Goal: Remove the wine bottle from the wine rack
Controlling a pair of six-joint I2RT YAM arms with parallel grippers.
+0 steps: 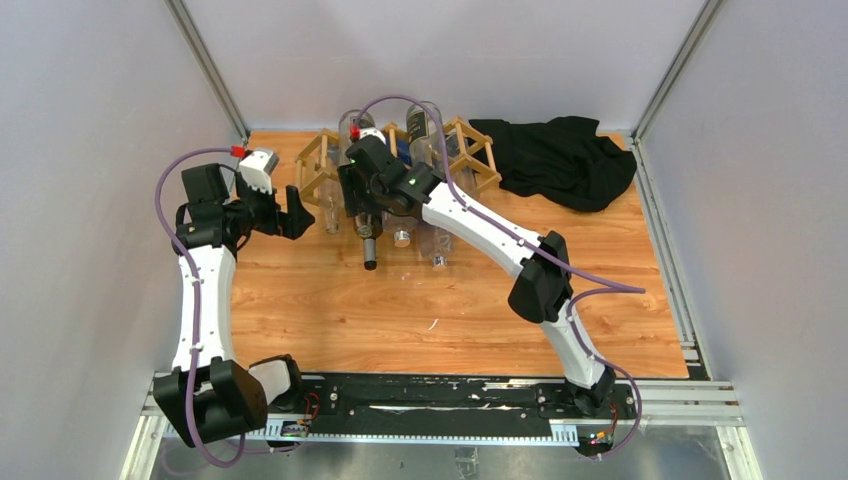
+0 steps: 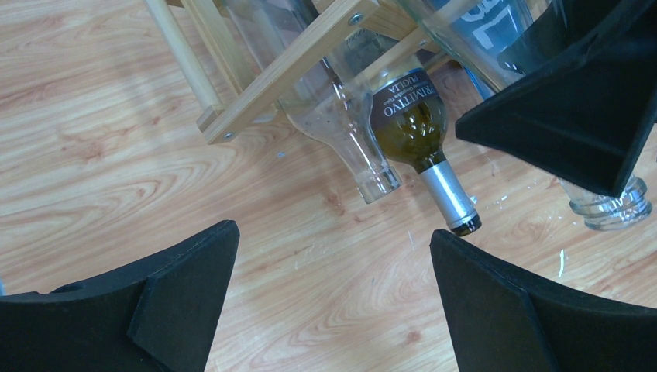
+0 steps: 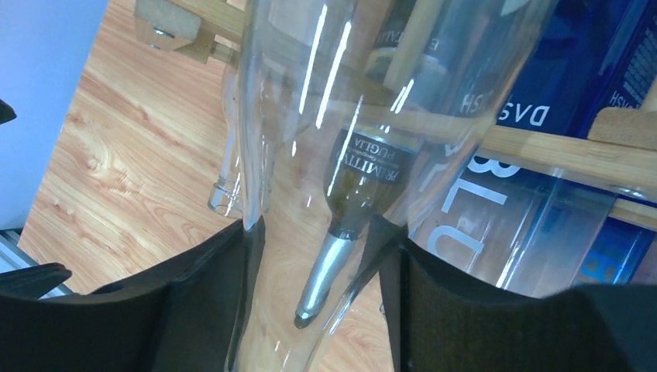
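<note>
The light wood lattice wine rack [image 1: 320, 165] stands at the back centre of the table and holds several bottles. My right gripper [image 1: 372, 200] reaches over its front. In the right wrist view my right gripper [image 3: 318, 232] is closing on the lower shoulder of a clear glass wine bottle [image 3: 287, 116] that still lies in the wine rack [image 3: 534, 151]. A dark bottle with a silver foil neck [image 3: 321, 271] shows through it. My left gripper [image 1: 297, 215] is open and empty left of the rack. It hovers over bare wood in the left wrist view [image 2: 333, 232].
A black cloth [image 1: 560, 160] lies at the back right. In the left wrist view the rack slats [image 2: 287, 74], a clear bottle neck [image 2: 372, 174], the dark bottle [image 2: 422, 132] and another clear bottle mouth [image 2: 612, 205] stick out. A blue-labelled bottle [image 3: 573, 70] lies behind.
</note>
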